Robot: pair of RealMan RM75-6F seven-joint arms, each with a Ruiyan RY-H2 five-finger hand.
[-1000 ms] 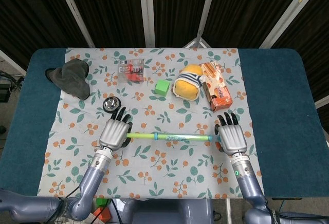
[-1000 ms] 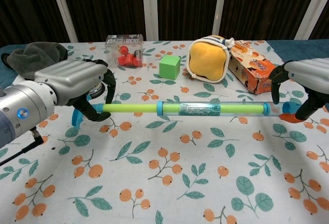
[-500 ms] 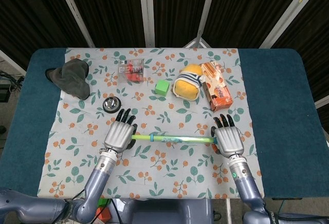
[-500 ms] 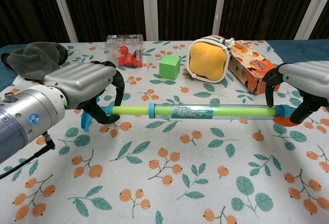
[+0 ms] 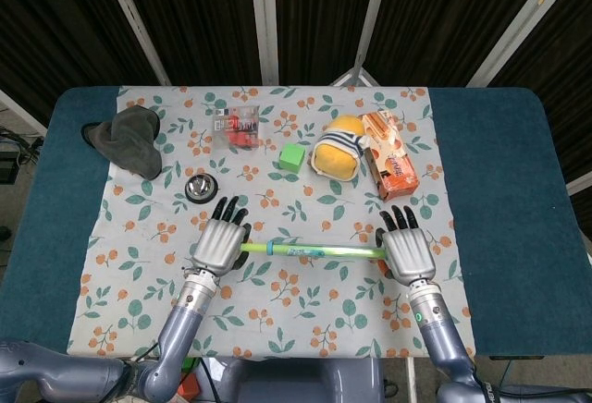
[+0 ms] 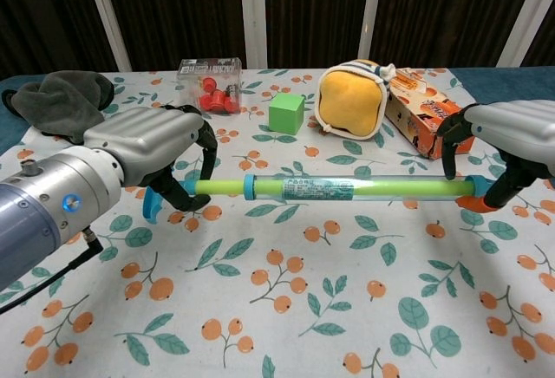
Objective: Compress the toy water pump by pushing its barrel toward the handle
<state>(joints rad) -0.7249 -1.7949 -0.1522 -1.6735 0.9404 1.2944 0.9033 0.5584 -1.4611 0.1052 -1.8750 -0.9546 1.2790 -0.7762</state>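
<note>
The toy water pump [image 5: 314, 251] [image 6: 347, 189] lies level above the floral cloth, a clear barrel with a yellow-green rod sticking out at its left end. My left hand [image 5: 220, 244] [image 6: 152, 157] grips the blue handle [image 6: 160, 198] at the rod's end. Over the barrel's blue right end [image 6: 479, 201], my right hand [image 5: 405, 252] [image 6: 512, 140] is closed. Only a short piece of rod [image 6: 218, 186] shows between the handle and the barrel's blue collar [image 6: 249, 188].
Behind the pump stand a green cube [image 5: 292, 157], a yellow plush bag [image 5: 337, 148], an orange box [image 5: 388, 155] and a clear case of red pieces [image 5: 234, 128]. A small metal bell [image 5: 200, 186] sits just beyond my left hand. A grey cloth [image 5: 129, 137] lies at the far left.
Both hands have drawn closer together. The barrel slid left over the rod, so less yellow-green rod shows than a second ago.
</note>
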